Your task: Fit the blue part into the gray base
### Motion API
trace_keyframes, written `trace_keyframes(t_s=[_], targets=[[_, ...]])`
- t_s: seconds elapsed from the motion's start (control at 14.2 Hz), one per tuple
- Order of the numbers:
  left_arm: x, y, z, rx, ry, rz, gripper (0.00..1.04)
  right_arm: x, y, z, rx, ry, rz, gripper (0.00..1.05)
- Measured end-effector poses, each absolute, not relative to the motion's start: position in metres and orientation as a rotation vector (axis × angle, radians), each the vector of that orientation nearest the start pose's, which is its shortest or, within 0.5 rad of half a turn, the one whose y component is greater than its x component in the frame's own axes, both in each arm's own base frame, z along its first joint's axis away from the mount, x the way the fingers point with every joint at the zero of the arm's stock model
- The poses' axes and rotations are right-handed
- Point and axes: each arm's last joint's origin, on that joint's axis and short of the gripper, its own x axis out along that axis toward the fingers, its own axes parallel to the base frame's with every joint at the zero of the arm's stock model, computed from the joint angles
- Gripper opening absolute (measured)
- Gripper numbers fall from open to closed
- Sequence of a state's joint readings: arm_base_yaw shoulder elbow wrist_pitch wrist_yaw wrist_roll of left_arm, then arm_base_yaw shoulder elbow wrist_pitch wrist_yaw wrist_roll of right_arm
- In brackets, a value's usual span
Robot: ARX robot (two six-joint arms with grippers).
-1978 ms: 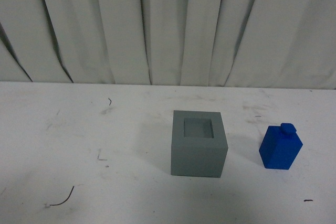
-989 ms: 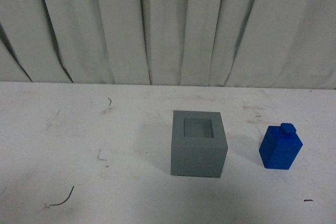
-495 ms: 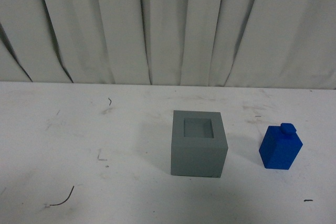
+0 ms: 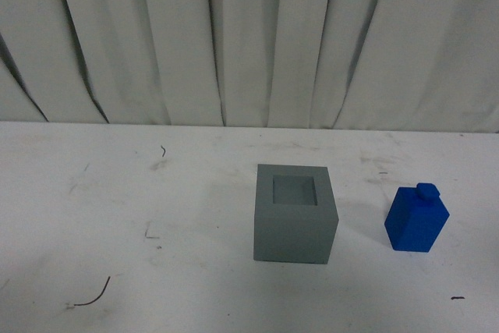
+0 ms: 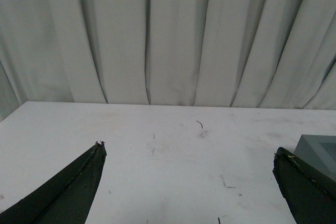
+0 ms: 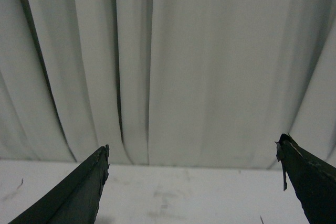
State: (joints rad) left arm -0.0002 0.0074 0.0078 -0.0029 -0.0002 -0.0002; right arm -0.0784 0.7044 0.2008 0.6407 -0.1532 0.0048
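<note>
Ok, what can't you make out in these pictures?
Base: left wrist view shows one corner, cut by the frame edge and a finger of the left tool.
Blue part: absent from both wrist views; front view hides its back.
Right tool: only fingertips show; front view shows neither arm.

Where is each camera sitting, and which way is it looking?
Front view: on the robot's body, facing forward over the table at the base, the blue part and the curtain; no arm shows.
Left wrist view: on the left wrist, facing the curtain across the table; the open left tool shows.
Right wrist view: on the right wrist, aimed mostly at the curtain; the open right tool shows.
Shared: front and left wrist views both show the base.
</note>
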Motion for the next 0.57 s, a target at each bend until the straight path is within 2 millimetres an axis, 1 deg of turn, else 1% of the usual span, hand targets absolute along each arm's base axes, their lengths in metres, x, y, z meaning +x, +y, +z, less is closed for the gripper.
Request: trace_keyframes(t_s=[0.07,0.14,0.28,0.35,0.49,0.57], targets=[[0.098,0.000,0.165,0.000,0.003,0.000,0.98,0.180,-0.011,0.239,-0.016,-0.169,0.087,0.98],[0.098,0.000,0.165,0.000,0.003,0.000,0.98,0.204,-0.012,0.250,-0.017,-0.167,0.094,0.98],[0.098,0.000,0.165,0.000,0.003,0.000,0.98,0.254,-0.018,0.261,-0.016,-0.093,0.115,0.98],[0.098,0.000,0.165,0.000,0.003,0.000,0.98,0.274,-0.021,0.267,-0.036,-0.081,0.123,0.98],[0.098,0.000,0.165,0.000,0.003,0.000,0.98,0.316,-0.032,0.280,-0.149,-0.085,0.140,0.98],[0.098,0.000,0.165,0.000,0.003,0.000,0.98,0.331,-0.033,0.279,-0.208,-0.042,0.183,0.98]])
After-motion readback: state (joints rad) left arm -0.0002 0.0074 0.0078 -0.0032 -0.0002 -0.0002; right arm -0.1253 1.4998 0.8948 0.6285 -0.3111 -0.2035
